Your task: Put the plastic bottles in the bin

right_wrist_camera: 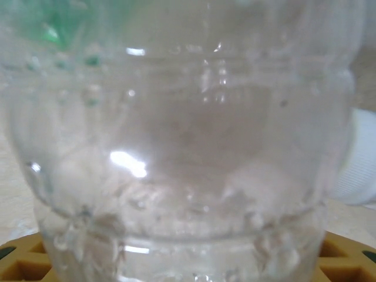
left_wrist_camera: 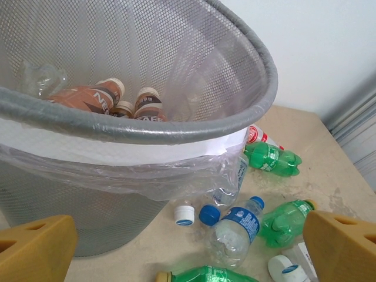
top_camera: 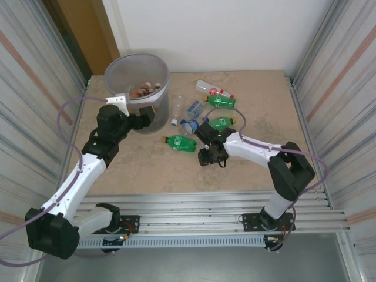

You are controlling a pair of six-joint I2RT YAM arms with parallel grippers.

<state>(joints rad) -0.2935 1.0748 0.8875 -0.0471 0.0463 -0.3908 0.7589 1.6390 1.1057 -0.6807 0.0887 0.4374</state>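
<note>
A clear bottle (right_wrist_camera: 188,147) sits close between the right gripper's (top_camera: 201,130) fingers (right_wrist_camera: 17,261), long axis up the frame; whether they pinch it I cannot tell. The left gripper (left_wrist_camera: 188,247) gapes wide beside the bin (left_wrist_camera: 176,132), which holds brown bottles (left_wrist_camera: 88,97). A green bottle (top_camera: 180,143) lies flat on the table (top_camera: 141,170), cap leftward.

Beige table (top_camera: 147,170); white back wall (top_camera: 235,29); corrugated metal side walls (top_camera: 29,88).

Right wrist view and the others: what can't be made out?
- Right wrist: a clear bottle, blurred against the lens, hides what lies beyond; whether the right gripper is shut on it is unreadable.
- Left wrist: the rim and liner of the bin hide its lower contents.
- Top external: labels on the plastic bottles are too small to read.
</note>
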